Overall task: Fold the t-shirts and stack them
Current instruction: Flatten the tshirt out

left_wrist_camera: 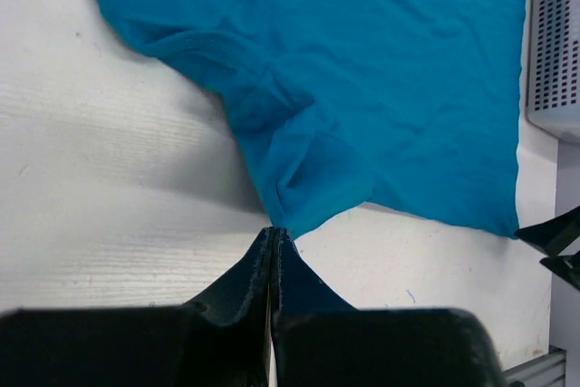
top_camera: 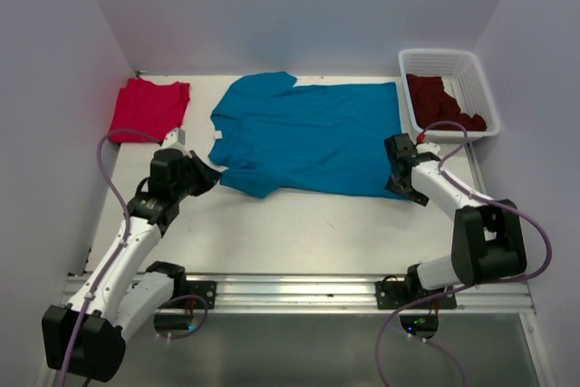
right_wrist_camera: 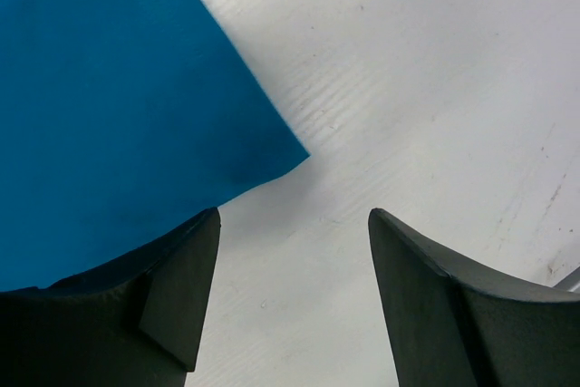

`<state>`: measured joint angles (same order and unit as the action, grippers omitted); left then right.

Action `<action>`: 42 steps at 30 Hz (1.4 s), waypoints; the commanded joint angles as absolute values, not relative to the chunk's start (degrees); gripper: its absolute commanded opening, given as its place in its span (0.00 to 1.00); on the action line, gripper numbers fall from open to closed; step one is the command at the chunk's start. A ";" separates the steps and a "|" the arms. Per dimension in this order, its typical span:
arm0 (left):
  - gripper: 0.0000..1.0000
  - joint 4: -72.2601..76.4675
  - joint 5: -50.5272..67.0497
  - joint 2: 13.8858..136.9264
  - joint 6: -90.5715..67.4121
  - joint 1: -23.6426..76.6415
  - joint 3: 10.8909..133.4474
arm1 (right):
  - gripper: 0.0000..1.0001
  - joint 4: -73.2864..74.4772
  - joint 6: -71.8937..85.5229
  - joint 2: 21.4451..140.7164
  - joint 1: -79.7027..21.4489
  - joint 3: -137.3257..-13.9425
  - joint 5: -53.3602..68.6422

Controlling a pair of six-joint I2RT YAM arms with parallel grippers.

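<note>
Our left jaws clamp the teal shirt (left_wrist_camera: 381, 88) by its sleeve; our right jaws stand apart. We should pinch the hem corner (right_wrist_camera: 267, 147) just ahead of them, then lift both evenly.

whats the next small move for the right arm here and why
Probably ease the right end effector forward over the teal t-shirt's near hem corner and close on it. Its fingers stand open with that corner lying flat just ahead of them, ungripped, while the left end effector is shut on the sleeve. Holding both would likely allow a fold.
</note>
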<state>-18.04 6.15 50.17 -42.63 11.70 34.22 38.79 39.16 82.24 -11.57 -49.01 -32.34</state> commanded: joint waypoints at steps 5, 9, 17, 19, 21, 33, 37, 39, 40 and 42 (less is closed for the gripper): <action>0.00 -24.52 2.90 47.81 -40.43 11.69 40.51 | 0.65 38.41 43.24 82.00 -9.32 -47.73 -35.16; 0.00 -24.70 2.20 47.72 -40.08 11.69 40.25 | 0.60 37.18 43.51 81.83 -9.05 -47.29 -33.49; 0.00 -23.38 3.78 49.22 -40.43 11.78 38.24 | 0.38 33.58 44.29 81.39 -8.44 -45.27 -24.71; 0.01 -23.38 3.78 49.22 -40.52 11.78 38.06 | 0.36 32.96 45.17 80.69 -8.44 -44.65 -23.65; 0.01 -23.38 3.69 49.13 -40.61 11.69 37.88 | 0.36 32.78 45.26 80.42 -8.44 -44.30 -23.82; 0.01 -23.47 3.96 49.39 -40.69 11.69 38.23 | 0.34 30.85 45.70 81.91 -8.44 -42.80 -26.10; 0.02 -24.08 3.69 49.22 -40.61 11.69 38.58 | 0.33 30.06 45.88 83.23 -8.44 -42.63 -26.10; 0.02 -24.26 3.69 49.04 -40.60 11.78 38.85 | 0.34 29.45 45.97 83.84 -8.44 -42.36 -26.10; 0.02 -24.34 3.60 49.13 -40.61 11.69 38.85 | 0.33 29.27 45.97 84.02 -8.35 -42.28 -26.19; 0.02 -24.43 3.60 48.87 -40.61 11.69 38.85 | 0.30 28.48 45.97 84.90 -8.35 -41.75 -26.54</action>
<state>-24.12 3.79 49.52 -41.34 11.70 38.00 30.79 44.47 83.72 -8.60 -42.59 -24.53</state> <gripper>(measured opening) 0.021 0.310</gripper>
